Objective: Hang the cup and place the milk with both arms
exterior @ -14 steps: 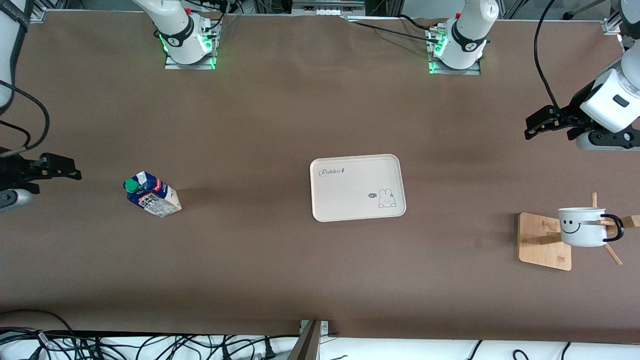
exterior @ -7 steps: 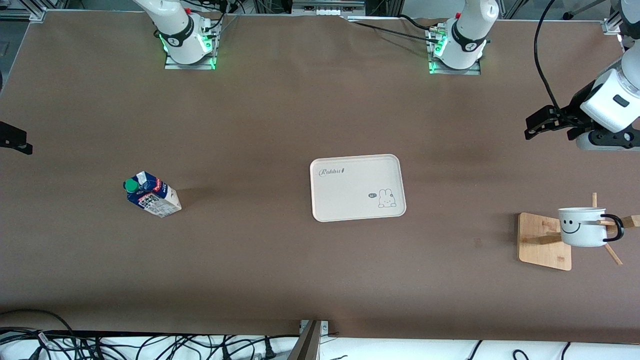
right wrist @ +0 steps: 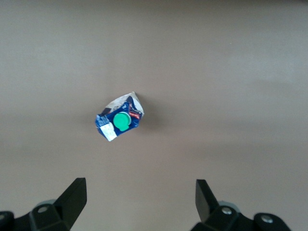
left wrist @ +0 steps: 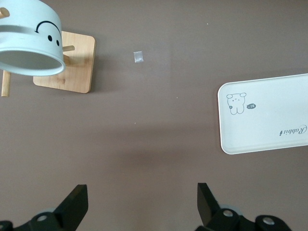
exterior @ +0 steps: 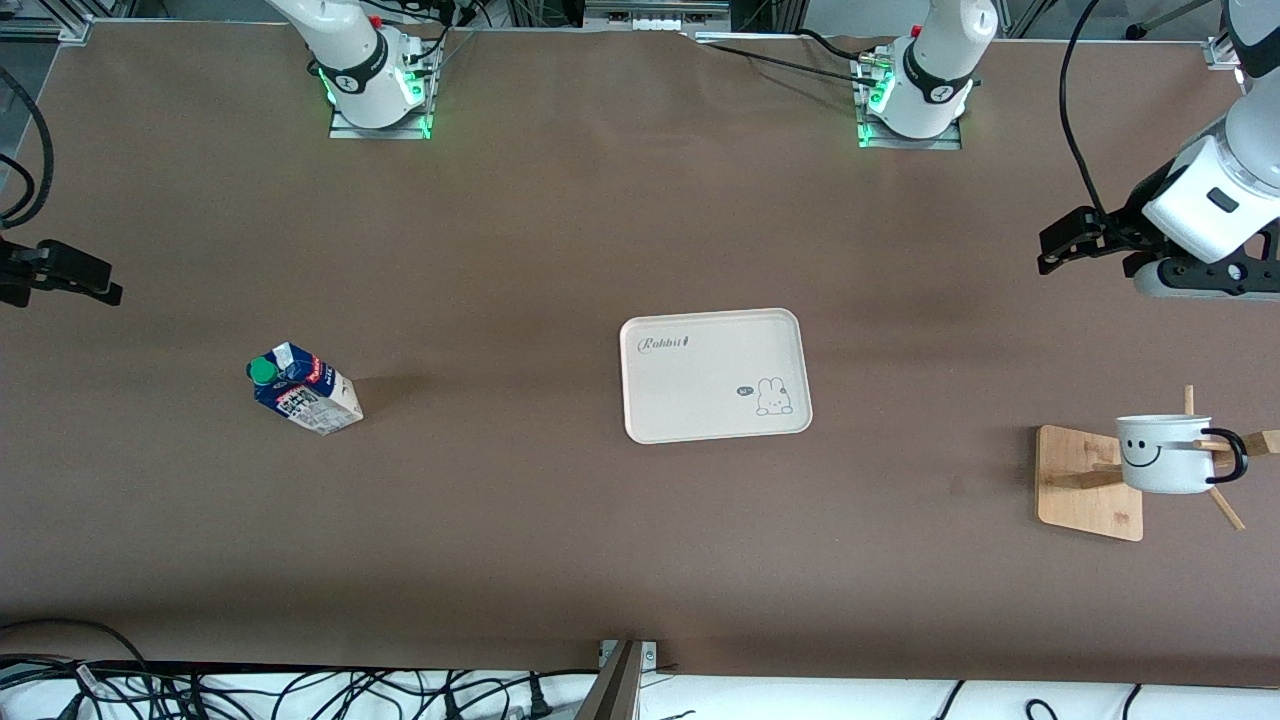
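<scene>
So the whole table (exterior: 560, 230) is covered in a plain brown sheet, with a tangle of black cables (exterior: 300, 690) hanging along the edge nearest the front camera, and the two arm bases glowing green at the edge farthest from it. Starting at the right arm's end: the right gripper (exterior: 75, 275) hangs up in the air over the table edge there, fingers (right wrist: 72, 197) spread wide with nothing between them. Its wrist view looks straight down on the milk (exterior: 303, 389), which stands upright on the brown sheet with its green cap on top, well apart from everything else. Around the middle sits a cream tray (exterior: 715, 375) with a little rabbit drawing, nothing on it. Toward the left arm's end there's a wooden rack (exterior: 1088, 482), and the cup (exterior: 1165, 453) hangs on one of its pegs by the black handle, smiley face toward the front camera. The left gripper (exterior: 1062, 242) is up in the air over bare table near that end, clear of the rack, also wide open and holding nothing.
</scene>
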Motion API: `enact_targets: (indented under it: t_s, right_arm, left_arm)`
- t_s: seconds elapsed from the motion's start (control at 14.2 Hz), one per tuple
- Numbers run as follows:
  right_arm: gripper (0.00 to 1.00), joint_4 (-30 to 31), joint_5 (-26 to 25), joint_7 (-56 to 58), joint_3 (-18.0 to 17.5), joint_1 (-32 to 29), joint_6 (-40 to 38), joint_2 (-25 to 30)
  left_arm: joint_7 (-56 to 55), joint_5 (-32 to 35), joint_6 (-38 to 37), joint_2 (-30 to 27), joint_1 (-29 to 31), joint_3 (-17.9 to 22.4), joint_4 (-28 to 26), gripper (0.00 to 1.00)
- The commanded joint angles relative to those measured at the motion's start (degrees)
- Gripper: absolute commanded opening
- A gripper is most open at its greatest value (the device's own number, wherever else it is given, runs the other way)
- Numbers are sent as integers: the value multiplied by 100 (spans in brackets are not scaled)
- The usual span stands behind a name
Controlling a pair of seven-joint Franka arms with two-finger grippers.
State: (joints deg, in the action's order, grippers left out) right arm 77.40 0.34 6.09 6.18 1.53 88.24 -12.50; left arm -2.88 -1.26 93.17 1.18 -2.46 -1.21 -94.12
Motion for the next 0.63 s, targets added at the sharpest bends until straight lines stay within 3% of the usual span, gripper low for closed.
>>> enact_targets:
  t_s: [0.0, 0.14, 0.56]
  right_arm:
    - [100, 205, -164, -187, -318, -66, 35, 213]
    - [100, 205, -289, -196, -521, -66, 18, 274]
    - [100, 135, -297, -143, -504, -74, -412, 266]
  left_arm:
    - [-11, 134, -141, -22, 17, -20, 139, 100]
    - [-28, 134, -141, -22, 17, -20, 148, 100]
    - [-2, 134, -124, -13, 35, -11, 166, 100]
